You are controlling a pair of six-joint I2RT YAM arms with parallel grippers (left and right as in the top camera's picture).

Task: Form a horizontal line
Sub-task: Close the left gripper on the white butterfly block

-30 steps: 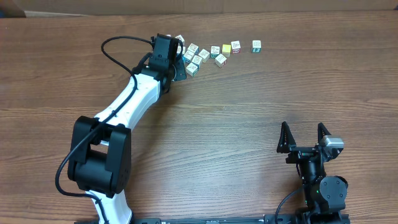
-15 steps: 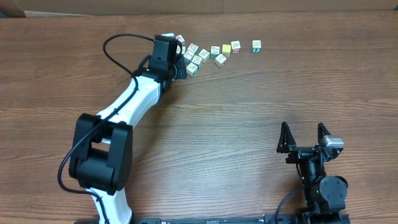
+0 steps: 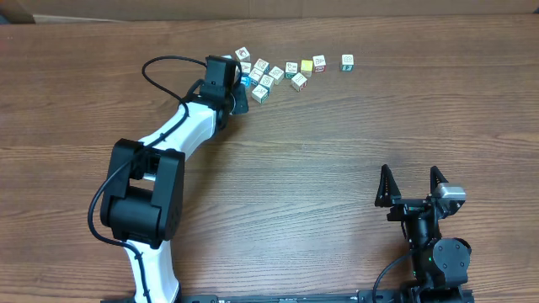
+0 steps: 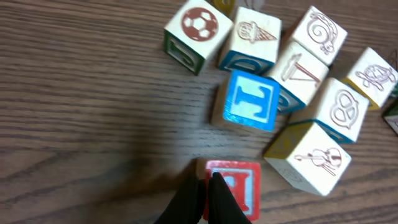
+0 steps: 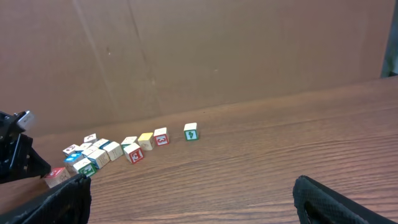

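Red block [image 4: 244, 184]: directly under the left gripper's [image 4: 208, 179] tips. The tips touch its top face near the left edge. It is the block closest to the wrist camera.
Blue block [image 4: 252, 102]: just beyond the tips, a pale letter on its top face. It is near the red block but apart from it.
Soccer-ball block [image 4: 198, 26]: farther out from the tips and a little to their left, beside the ice-cream block [image 4: 255, 32].
Violin block [image 4: 314, 158]: right of the tips, close beside the red block. The pretzel block [image 4: 342, 109] touches its far side, and the snail block [image 4: 324, 31] lies beyond both.
Loose row: from overhead, more blocks trail away rightward from the tool in an uneven line, ending at a green-sided block [image 3: 347, 61] that sits alone.
Left gripper: fingers pressed together with no gap, holding nothing — only the tips rest on the red block.
Right gripper [image 3: 412, 185]: well apart from every block at the near edge of the table [image 3: 337, 151], fingers spread wide — nothing between them.
Cardboard wall [image 5: 186, 50]: stands behind the blocks in the right wrist view.
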